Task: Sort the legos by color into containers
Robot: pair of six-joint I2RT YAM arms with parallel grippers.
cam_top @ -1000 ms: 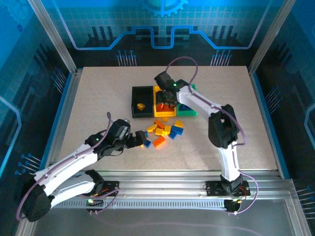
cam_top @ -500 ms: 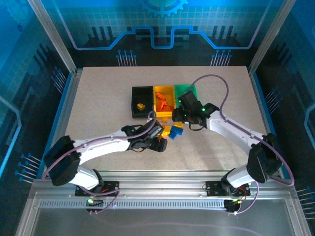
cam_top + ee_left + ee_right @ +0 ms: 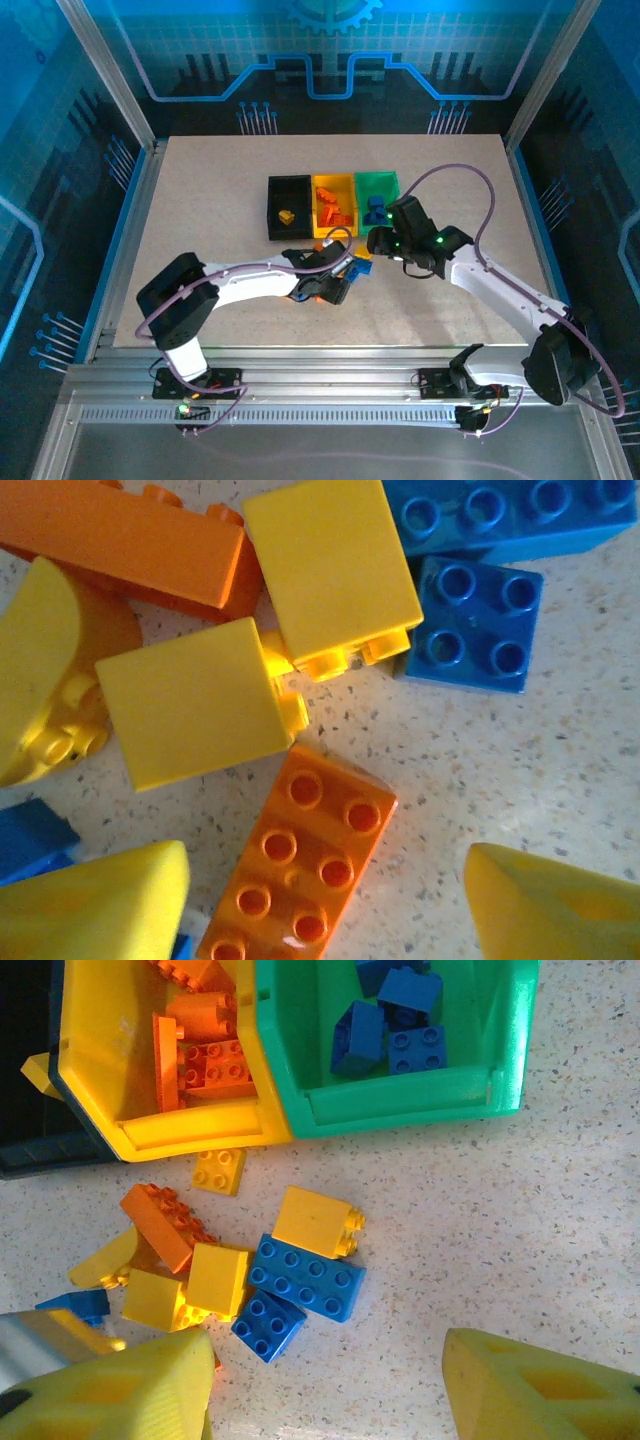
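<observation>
"Since the left hand (image 3: 325,885) hangs open astride an orange brick (image 3: 300,870) on the table (image 3: 520,770), where should it pinch?"

"Across the long smooth sides. I'd judge it hard, light and slick, so squeeze square or it squirts out. It lies just beside two yellow cubes (image 3: 190,700)."

"How many loose?"

"By my count six yellow, four blue, two orange, clustered in front of the three bins (image 3: 333,177). Orange belongs in the yellow bin (image 3: 95,1050)."

"And the right hand (image 3: 330,1380)?"

"Open, empty, over bare table near the cluster."
</observation>
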